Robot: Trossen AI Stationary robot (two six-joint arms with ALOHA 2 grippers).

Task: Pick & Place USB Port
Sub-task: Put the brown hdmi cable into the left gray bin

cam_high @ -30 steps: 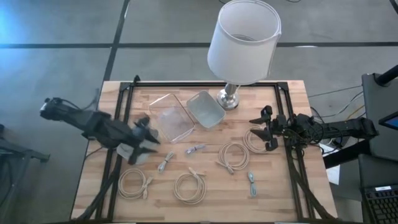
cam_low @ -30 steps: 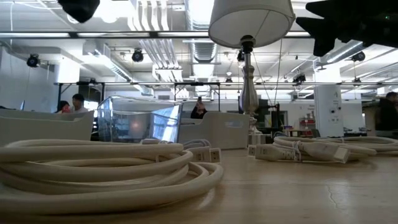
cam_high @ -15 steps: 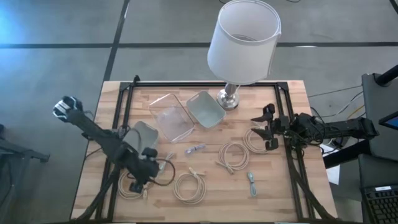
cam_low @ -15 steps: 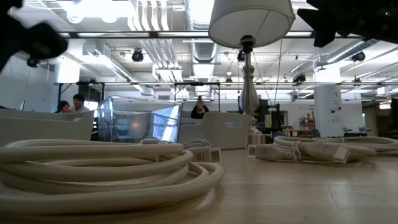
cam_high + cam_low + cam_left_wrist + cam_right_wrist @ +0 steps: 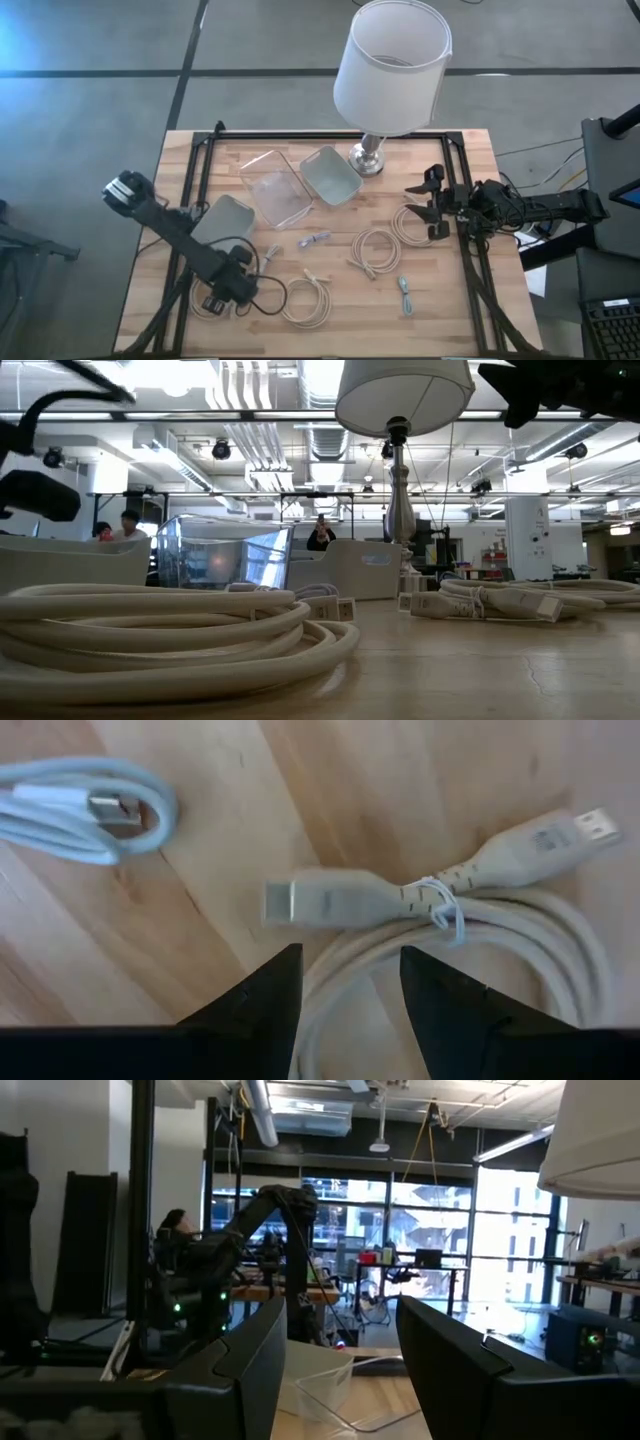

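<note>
Several coiled beige USB cables lie flat on the wooden table. My left gripper is open and hangs just above the near-left coil, pointing down. Its fingers stand on either side of the coil's strands, below the two plugs, which a thin tie binds together. From above the gripper hides most of that coil. A small pale-blue cable lies beside it. My right gripper is open and waits in the air by the right edge, over another coil.
A clear box and a grey tray sit near the far middle, and another grey tray is at the left. A lamp stands at the far edge. More coils and small cables lie across the near half.
My left gripper has swung from over the left grey tray toward the table's near edge and come down over the near-left coil, uncovering the tray. The cables have stayed in place.
</note>
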